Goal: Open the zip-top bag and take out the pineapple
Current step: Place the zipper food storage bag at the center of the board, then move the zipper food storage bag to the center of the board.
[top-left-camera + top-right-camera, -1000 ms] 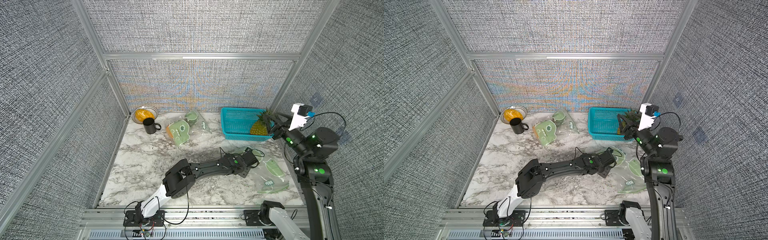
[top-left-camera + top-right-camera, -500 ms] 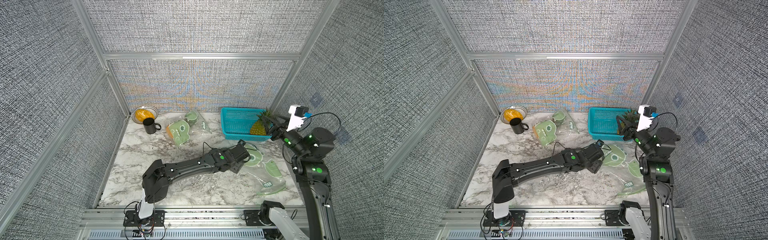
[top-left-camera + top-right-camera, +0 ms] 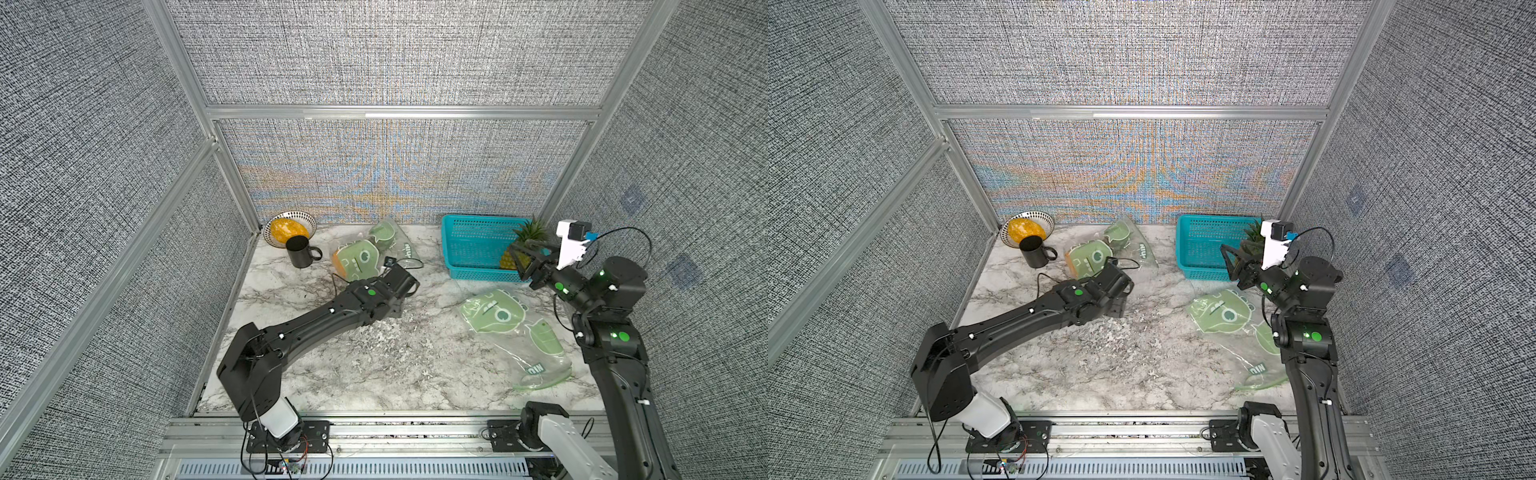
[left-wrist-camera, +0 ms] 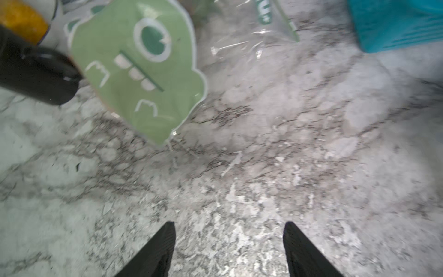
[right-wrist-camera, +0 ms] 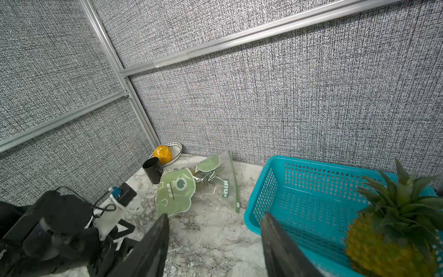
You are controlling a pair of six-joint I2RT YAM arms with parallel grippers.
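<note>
marble tabletop [image 3: 374, 365]: left claw [image 4: 229, 224] spread, right claw [image 5: 215, 214] spread, pineapple [image 3: 508, 261] partly hidden behind it in basket [image 3: 482, 217].

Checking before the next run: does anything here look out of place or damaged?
White flakes are scattered across the middle of the tabletop, but no object looks damaged. One zip-top bag lies crumpled, askew, in front of the teal basket, where the pineapple stands upright.
</note>
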